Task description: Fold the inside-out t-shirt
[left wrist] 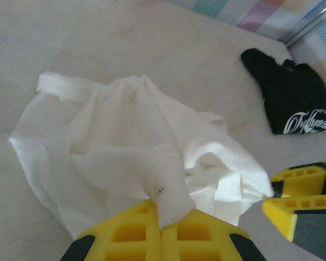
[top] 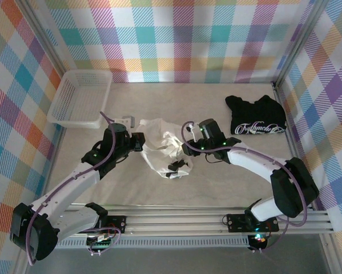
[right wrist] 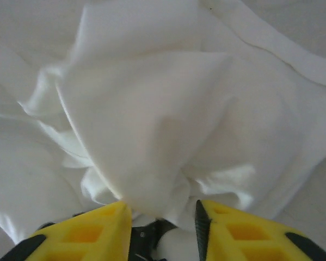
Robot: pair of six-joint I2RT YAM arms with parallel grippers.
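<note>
The inside-out t-shirt (top: 162, 149) lies crumpled in a white heap at the middle of the table. My left gripper (top: 140, 142) is at its left edge. In the left wrist view that gripper (left wrist: 163, 224) is shut on a ribbed strip of the t-shirt (left wrist: 124, 147), the yellow fingers (left wrist: 130, 234) pressed together. My right gripper (top: 186, 149) is at the heap's right side. In the right wrist view it (right wrist: 163, 215) is open, its yellow fingers (right wrist: 92, 231) apart, with a loose bulge of the t-shirt (right wrist: 152, 119) hanging between them.
A black t-shirt with white script (top: 256, 116) lies at the back right, also seen in the left wrist view (left wrist: 293, 98). A white mesh basket (top: 59, 103) stands at the back left. Plaid walls enclose the table on three sides.
</note>
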